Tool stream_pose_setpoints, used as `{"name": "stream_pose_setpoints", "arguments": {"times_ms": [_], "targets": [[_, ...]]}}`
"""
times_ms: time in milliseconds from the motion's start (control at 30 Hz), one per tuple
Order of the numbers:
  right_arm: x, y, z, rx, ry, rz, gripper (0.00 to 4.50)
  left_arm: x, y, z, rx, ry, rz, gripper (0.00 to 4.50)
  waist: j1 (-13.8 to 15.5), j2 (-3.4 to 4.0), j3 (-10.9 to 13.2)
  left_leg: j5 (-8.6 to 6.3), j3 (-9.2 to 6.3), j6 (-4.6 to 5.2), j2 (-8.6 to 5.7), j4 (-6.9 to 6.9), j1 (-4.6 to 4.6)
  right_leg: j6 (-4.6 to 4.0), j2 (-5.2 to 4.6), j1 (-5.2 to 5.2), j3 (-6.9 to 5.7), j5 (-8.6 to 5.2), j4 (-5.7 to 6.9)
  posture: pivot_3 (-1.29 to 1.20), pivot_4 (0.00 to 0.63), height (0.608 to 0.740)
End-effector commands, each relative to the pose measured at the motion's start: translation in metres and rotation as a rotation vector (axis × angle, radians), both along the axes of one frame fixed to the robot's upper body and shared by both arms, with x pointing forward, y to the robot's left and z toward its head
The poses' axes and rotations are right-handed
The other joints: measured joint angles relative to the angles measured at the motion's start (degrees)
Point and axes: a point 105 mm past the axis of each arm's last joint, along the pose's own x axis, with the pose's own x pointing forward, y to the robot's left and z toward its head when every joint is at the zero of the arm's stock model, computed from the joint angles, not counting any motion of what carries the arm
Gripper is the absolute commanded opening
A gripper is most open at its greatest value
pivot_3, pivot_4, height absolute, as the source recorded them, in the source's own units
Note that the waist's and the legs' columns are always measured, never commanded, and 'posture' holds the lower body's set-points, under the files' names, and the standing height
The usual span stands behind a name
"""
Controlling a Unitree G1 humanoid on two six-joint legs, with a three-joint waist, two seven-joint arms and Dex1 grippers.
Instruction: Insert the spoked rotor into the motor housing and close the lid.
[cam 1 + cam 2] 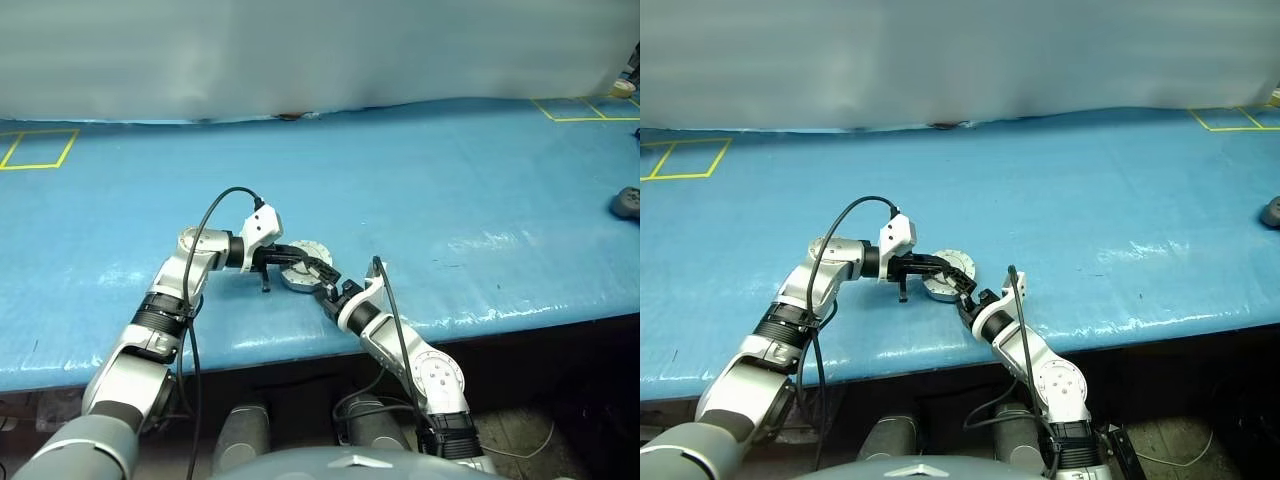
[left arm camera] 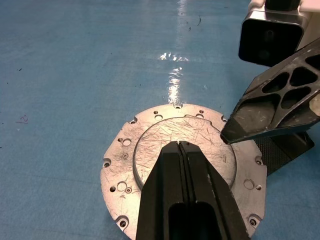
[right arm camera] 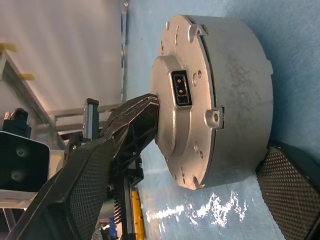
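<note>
The motor housing (image 3: 240,75) stands on the blue table near its front edge, with the lid (image 2: 150,150) lying flat and closed on top, plain grey side up. The spoked rotor is hidden. My left gripper (image 2: 179,146) is shut with nothing between its fingers, and its tips rest on the lid's raised hub. My right gripper (image 1: 323,280) is open and rolled on its side. It straddles the housing: one finger (image 2: 275,107) reaches over the lid, the other pad (image 3: 295,190) sits low against the housing wall.
The table's front edge (image 1: 480,320) runs just in front of the housing on my side. A dark object (image 1: 627,203) lies at the far right of the table. Yellow tape squares (image 1: 40,148) mark the back left and back right corners.
</note>
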Motion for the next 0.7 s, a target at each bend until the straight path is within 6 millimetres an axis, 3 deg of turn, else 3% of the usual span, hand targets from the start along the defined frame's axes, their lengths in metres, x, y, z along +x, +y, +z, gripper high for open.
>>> {"name": "stream_pose_setpoints", "arguments": {"times_ms": [33,200,433,533,700], "targets": [[0.016,0.009,0.029,0.176,-0.052,-0.082,4.49,-0.005,0.010,-0.017,0.051,0.064,0.025,0.00,0.01,0.00,0.00,0.00,0.00,0.00,0.01,0.00,0.00,0.00,0.01,0.00,0.00,0.00,0.00,0.00,0.150,0.740],[0.021,0.000,0.029,0.200,-0.056,-0.136,4.49,-0.006,0.010,-0.017,0.056,0.065,0.022,0.00,0.20,0.01,0.00,0.00,-0.01,0.00,-0.01,0.00,-0.01,0.00,-0.01,0.00,0.00,0.00,-0.01,0.00,0.150,0.740],[0.015,0.005,0.015,0.150,-0.018,-0.106,4.49,-0.005,0.008,-0.017,0.062,0.063,0.013,0.00,0.36,0.00,0.00,0.00,0.00,0.00,-0.04,0.00,-0.03,0.00,-0.06,0.00,0.00,0.00,-0.03,0.00,0.150,0.740],[0.012,0.007,0.011,0.132,-0.003,-0.092,3.86,-0.005,0.008,-0.017,0.063,0.062,0.012,0.00,0.36,0.01,0.00,0.00,-0.01,0.00,-0.04,0.00,-0.03,0.00,-0.05,0.00,-0.01,0.00,-0.03,0.00,0.150,0.740],[0.009,0.008,0.004,0.116,0.021,-0.083,2.25,-0.005,0.009,-0.018,0.067,0.061,0.013,0.00,0.27,0.01,0.01,0.00,0.00,0.01,-0.04,-0.02,-0.03,-0.02,-0.06,-0.02,0.00,-0.01,-0.03,0.00,0.150,0.740]]}}
